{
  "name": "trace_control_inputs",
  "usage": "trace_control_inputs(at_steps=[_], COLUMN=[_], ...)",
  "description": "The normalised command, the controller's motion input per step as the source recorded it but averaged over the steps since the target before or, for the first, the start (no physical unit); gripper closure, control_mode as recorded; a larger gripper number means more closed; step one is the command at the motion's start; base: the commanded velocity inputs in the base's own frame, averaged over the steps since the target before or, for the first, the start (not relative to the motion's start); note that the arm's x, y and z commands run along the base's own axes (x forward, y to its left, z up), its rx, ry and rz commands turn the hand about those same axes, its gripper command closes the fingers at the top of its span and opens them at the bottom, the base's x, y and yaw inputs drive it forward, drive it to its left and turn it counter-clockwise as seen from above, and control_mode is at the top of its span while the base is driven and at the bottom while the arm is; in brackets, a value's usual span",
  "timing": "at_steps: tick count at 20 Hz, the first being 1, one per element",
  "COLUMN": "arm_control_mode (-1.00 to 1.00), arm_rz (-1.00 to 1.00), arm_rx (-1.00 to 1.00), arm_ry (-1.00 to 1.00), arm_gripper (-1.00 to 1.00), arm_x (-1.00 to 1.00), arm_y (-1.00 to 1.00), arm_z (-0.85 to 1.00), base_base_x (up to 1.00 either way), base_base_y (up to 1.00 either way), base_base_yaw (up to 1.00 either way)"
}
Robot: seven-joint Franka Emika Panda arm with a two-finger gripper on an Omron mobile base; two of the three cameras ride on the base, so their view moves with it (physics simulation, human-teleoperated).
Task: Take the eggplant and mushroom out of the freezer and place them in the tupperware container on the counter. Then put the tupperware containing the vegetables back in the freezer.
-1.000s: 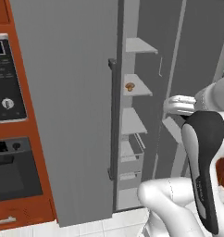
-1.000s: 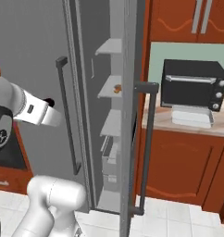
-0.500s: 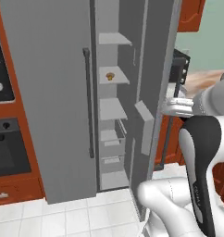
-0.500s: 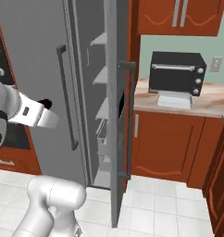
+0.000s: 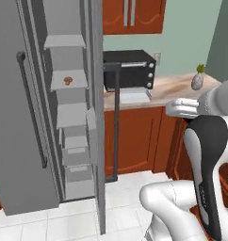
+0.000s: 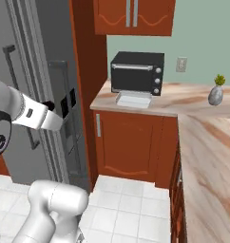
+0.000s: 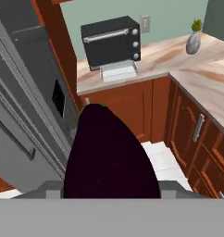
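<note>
The dark purple-black eggplant [image 7: 109,152] bulks large at the bottom of the hand view, with my gripper [image 7: 111,190] shut on it and the finger tips hidden behind it. The grey freezer [image 5: 21,141] stands open on the left, and the brown mushroom [image 5: 68,80] lies on an upper inner shelf. The whitish tupperware container [image 5: 132,97] [image 6: 133,99] [image 7: 117,71] rests on the beige-pink counter [image 5: 175,87] [image 6: 197,102] just in front of the toaster oven. The eggplant hangs over the floor, well short of the container.
A black toaster oven [image 5: 130,70] [image 6: 137,72] stands behind the container. A small grey vase with a plant [image 5: 197,81] [image 6: 215,93] sits further right on the counter. The freezer door's bar handle [image 5: 115,122] juts toward the orange-brown cabinets [image 6: 131,142].
The base has swung right, so both base views have shifted from the freezer toward the counter and toaster oven. The arm keeps its hold.
</note>
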Motion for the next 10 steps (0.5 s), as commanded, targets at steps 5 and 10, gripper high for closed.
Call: trace_control_inputs(at_steps=[5,10], arm_control_mode=[1.00,1.00], arm_rz=[0.00,0.00], arm_rx=[0.00,0.00], arm_ry=[0.00,0.00], arm_gripper=[1.00,1.00], arm_x=[0.00,0.00], arm_y=[0.00,0.00], arm_z=[0.00,0.00], base_base_x=[0.84,1.00], base_base_y=[-0.61,-0.05], base_base_yaw=[0.00,0.00])
